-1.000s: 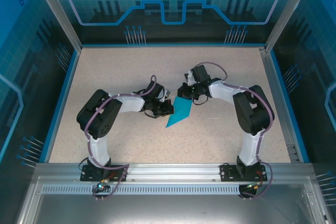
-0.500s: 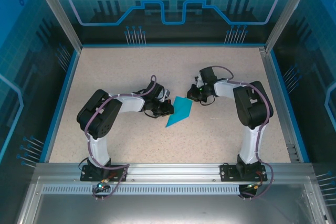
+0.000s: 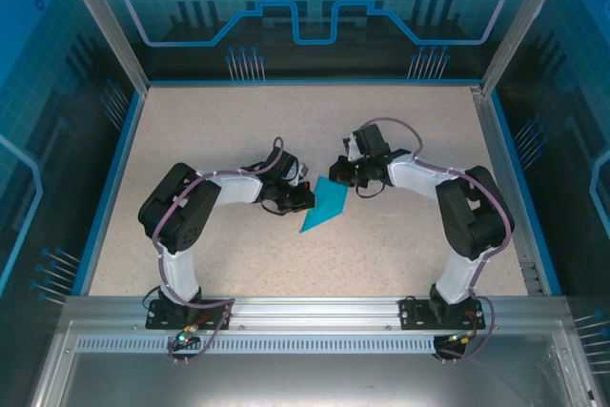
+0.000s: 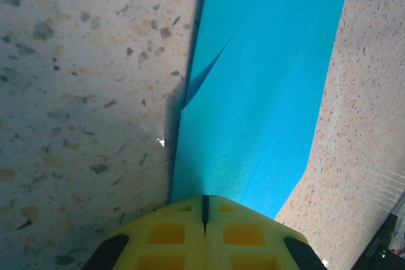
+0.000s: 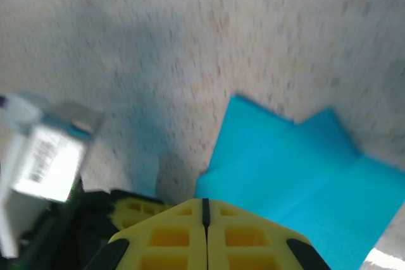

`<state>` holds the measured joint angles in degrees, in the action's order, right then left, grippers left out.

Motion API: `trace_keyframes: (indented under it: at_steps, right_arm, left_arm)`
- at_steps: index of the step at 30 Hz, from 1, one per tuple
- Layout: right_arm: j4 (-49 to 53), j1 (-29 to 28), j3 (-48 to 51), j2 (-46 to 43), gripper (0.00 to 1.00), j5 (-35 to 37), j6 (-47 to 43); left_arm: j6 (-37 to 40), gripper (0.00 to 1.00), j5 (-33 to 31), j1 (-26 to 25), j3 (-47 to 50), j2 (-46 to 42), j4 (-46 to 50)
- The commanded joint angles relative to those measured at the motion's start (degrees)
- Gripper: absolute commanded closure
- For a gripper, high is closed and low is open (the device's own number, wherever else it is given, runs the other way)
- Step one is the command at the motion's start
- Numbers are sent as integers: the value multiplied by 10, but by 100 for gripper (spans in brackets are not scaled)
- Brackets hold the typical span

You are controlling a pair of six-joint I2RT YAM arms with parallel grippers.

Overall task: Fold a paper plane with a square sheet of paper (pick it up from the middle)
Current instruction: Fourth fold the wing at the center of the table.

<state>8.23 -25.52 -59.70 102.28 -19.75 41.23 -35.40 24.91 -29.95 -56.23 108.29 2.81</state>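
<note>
The teal-blue sheet of paper, folded into a slim pointed paper plane (image 3: 326,203), lies flat near the middle of the speckled table (image 3: 229,121), its point toward the near left. My left gripper (image 3: 305,199) is shut, its yellow tips (image 4: 204,198) resting on the plane's (image 4: 253,93) left edge. My right gripper (image 3: 345,173) is shut too, low over the table by the plane's far right corner. In the right wrist view its tips (image 5: 204,202) sit just beside the plane's (image 5: 304,169) near edge, with nothing between them.
Blue-rimmed transparent walls enclose the table on three sides, and an aluminium rail (image 3: 305,316) with both arm bases runs along the near edge. The left arm's yellow fingers (image 5: 136,210) and a white-labelled part (image 5: 47,156) lie close to my right gripper.
My right gripper pulled away to the right of the plane, then came back left to its far right corner. The left arm and the paper have stayed put.
</note>
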Motion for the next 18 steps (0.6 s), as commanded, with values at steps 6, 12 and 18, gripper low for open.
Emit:
trace_keyframes:
  at_steps: [6, 12, 18]
  right_arm:
    - [-46, -18, 26, 54, 95, -78, 33]
    - [-37, -18, 21, 80, 95, -73, 31]
    - [10, -9, 19, 102, 95, -37, 23]
  left_arm:
    - [12, 100, -9, -7, 4, -2, 60]
    - [11, 100, -6, -9, -3, -4, 61]
    - [-3, 96, 11, -10, -29, -37, 62]
